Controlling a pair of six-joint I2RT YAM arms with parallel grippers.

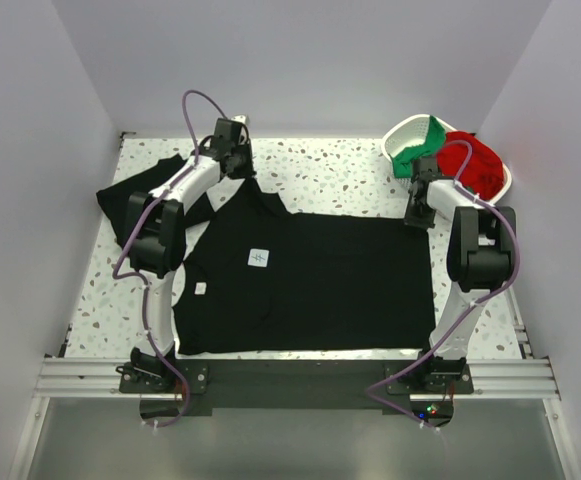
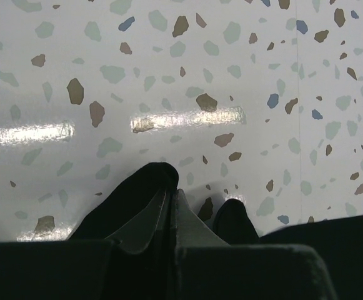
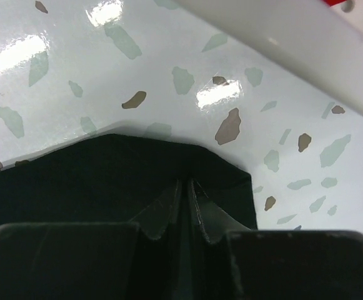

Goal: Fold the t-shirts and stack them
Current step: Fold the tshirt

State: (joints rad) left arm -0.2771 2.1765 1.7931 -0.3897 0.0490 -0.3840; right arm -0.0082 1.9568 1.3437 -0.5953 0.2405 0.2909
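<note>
Grips the black t-shirt [image 1: 310, 280] at its two far corners, spread flat across the middle of the table [image 1: 340, 175] with a small white label [image 1: 259, 258] facing up. Pinches a bunched fold at the far left shoulder with the left jaws, pressed together on the cloth. Clamps the far right corner with the right jaws, just beside the white basket [image 1: 402, 130]. Has a second black t-shirt [image 1: 120, 200] rumpled at far left, partly under the left arm [image 1: 185, 185]. Has a green t-shirt [image 1: 410, 155] and a red t-shirt [image 1: 480, 165] heaped in the basket.
</note>
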